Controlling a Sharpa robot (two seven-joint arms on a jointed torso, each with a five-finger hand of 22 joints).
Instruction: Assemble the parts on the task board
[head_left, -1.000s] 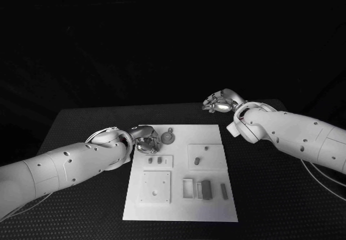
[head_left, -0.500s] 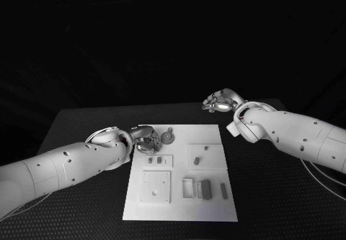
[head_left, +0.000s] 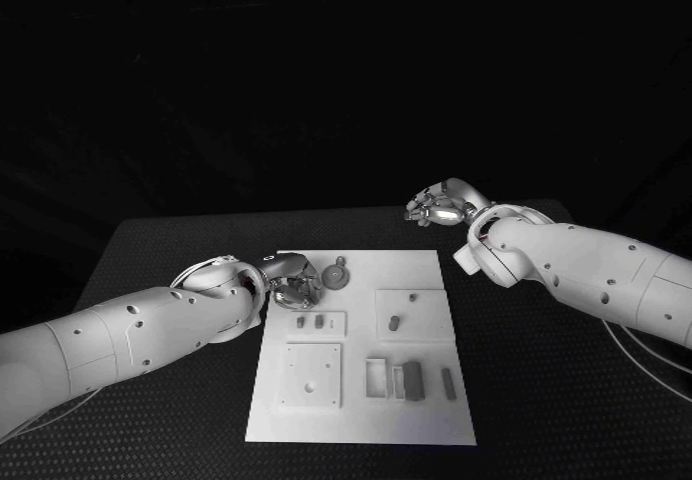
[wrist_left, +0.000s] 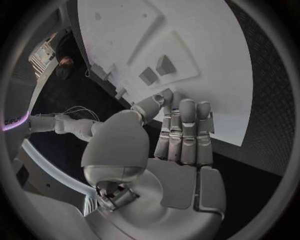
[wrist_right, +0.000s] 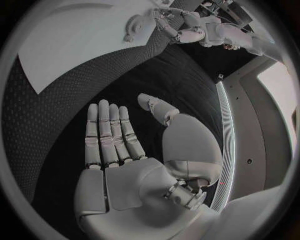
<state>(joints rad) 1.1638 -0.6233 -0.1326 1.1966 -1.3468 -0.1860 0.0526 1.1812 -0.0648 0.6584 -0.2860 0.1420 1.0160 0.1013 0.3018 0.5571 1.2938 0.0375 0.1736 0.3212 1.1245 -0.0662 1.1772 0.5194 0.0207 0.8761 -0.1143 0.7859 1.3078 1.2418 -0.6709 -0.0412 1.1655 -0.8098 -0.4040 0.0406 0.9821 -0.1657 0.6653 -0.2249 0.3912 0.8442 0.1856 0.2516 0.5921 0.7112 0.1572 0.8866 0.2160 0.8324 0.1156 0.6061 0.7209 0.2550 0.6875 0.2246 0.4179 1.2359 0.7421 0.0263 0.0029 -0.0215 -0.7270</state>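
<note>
The white task board (head_left: 361, 425) lies in the middle of the black table. My left hand (head_left: 293, 280) hovers at its far left corner, right beside a round grey part (head_left: 336, 272); whether it touches the part I cannot tell. In the left wrist view this hand (wrist_left: 181, 150) is curled, thumb and index finger together, over the board (wrist_left: 206, 60) and holds nothing. My right hand (head_left: 440, 207) is off the board, past its far right corner. It (wrist_right: 119, 145) is spread flat above the bare table and holds nothing.
On the board are a small plate with two grey pegs (head_left: 307, 321), a square plate with a peg (head_left: 392, 321), a plate with holes (head_left: 313, 373) and grey bars (head_left: 413, 380) near the front. Black table surrounds the board.
</note>
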